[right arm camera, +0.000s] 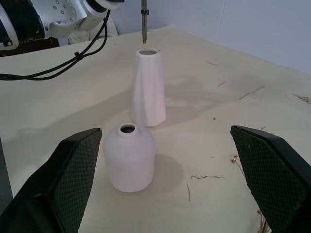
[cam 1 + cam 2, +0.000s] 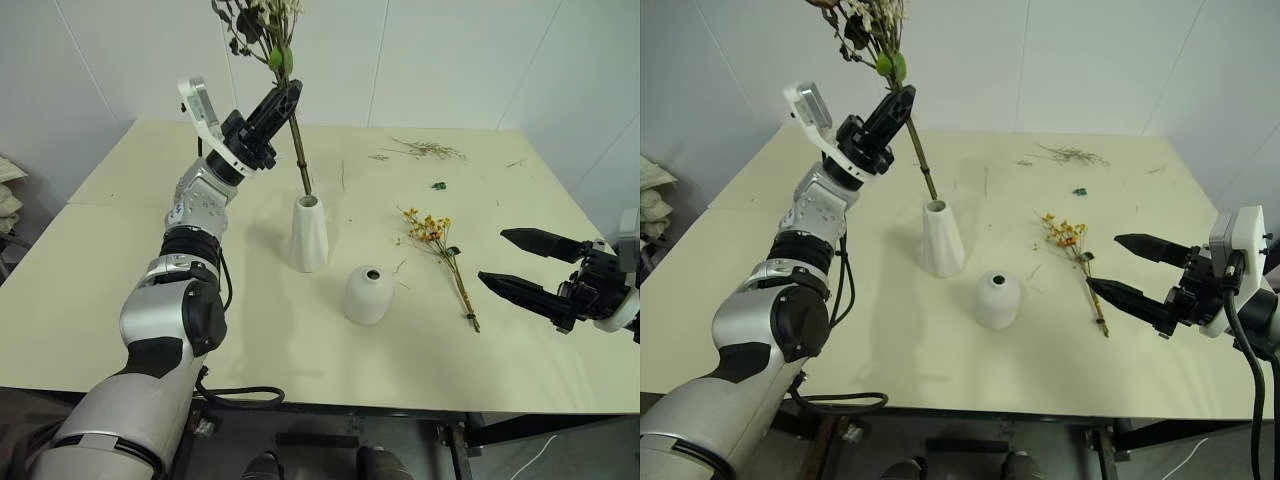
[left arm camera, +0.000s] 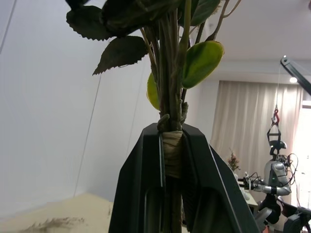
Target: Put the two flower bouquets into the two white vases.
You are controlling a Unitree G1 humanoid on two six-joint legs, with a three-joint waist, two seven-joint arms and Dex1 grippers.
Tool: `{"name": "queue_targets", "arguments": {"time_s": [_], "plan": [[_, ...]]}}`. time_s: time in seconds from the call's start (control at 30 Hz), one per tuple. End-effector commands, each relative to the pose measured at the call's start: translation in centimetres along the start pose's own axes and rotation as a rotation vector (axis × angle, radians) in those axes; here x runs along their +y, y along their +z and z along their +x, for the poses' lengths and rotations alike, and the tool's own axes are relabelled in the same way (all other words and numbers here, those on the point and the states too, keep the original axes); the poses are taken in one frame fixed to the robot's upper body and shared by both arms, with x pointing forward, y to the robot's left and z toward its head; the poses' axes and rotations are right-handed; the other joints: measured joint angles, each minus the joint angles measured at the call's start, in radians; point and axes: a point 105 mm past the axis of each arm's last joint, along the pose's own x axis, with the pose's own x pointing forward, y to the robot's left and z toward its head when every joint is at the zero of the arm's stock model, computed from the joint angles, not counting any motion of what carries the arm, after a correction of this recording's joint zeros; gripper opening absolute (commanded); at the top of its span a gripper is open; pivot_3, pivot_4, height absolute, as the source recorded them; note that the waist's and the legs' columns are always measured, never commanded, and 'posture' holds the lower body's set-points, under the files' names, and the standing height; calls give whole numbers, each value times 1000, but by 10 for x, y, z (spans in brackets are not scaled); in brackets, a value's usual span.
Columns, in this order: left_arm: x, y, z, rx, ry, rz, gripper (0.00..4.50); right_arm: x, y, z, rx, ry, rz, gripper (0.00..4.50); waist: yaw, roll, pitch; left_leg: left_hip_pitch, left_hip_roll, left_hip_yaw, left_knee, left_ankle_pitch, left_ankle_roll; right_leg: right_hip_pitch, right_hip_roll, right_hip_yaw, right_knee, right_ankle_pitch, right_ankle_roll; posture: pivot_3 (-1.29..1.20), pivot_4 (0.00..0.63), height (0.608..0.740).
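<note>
**Large bouquet poised over the tall vase**

While the left claw (image 2: pixel 283 100) clamps the bound stems of the larger bouquet (image 2: pixel 262 28), the stem end hangs just above the mouth of the tall tapered vase (image 2: pixel 308 235), which stands upright near the middle of the desk (image 2: pixel 120 290). Just beside it stands the short rounded vase (image 2: pixel 368 294). Lying flat on the desk to the right of both is the thin yellow-flowered bouquet (image 2: pixel 440 250). Near it, the right claw (image 2: pixel 520 262) hovers with fingers spread wide, holding nothing.
</note>
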Motion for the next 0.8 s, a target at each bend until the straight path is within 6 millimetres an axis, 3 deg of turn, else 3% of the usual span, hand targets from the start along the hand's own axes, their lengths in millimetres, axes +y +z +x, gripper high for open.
{"name": "queue_targets", "arguments": {"time_s": [0.03,0.8], "plan": [[1,3,1,2,5,36,134,4,7,0,-13,-1,-49,4500,0,0,0,0,0,0,0,0,0,0,0,0,0,0,0,0,150,740],[2,-35,-7,118,46,18,134,2,5,1,-10,-11,-56,4500,1,0,0,0,0,0,0,0,0,0,0,0,0,0,0,0,150,740]]}}
